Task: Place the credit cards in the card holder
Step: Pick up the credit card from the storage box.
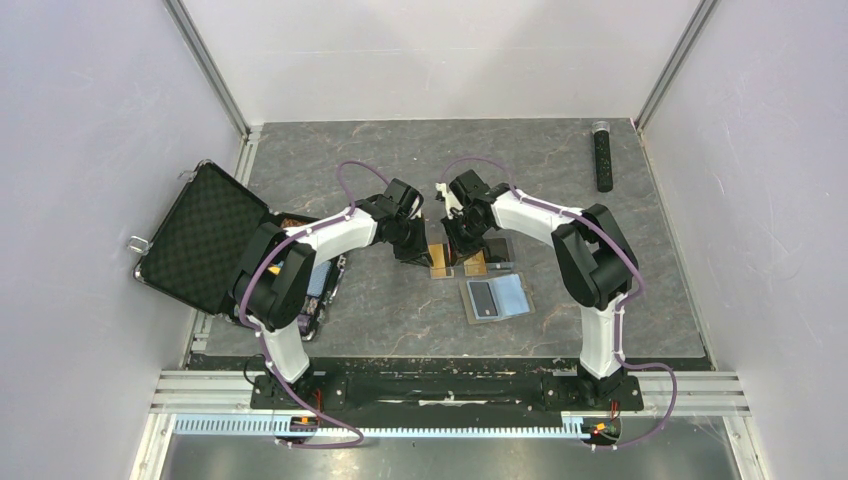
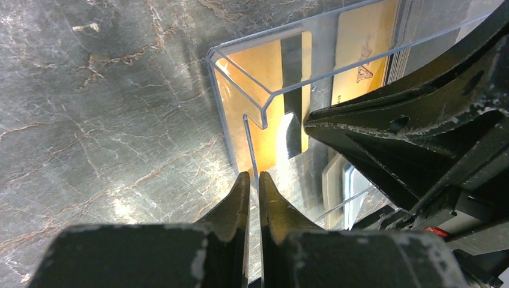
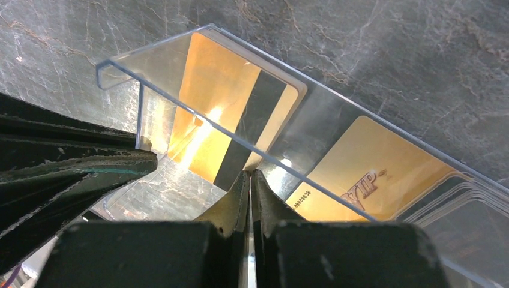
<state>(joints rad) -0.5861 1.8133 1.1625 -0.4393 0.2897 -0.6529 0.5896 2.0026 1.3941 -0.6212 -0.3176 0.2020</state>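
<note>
The credit cards [image 3: 216, 90], sitting in the clear plastic box [image 2: 240, 54] at centre just far of the open card holder [image 1: 497, 297], look light, stiff and slick, best nipped by an exposed edge, while the left gripper [image 2: 252, 178] pinches the box wall and the right gripper [image 3: 249, 175] is pressed together.

We see the left gripper [image 1: 418, 252] and right gripper [image 1: 462, 245] lowered side by side over thin orange-gold rectangular cards [image 1: 441, 263]; near them lies a flat grey wallet [image 1: 497, 298], open, light-blue inside.
</note>
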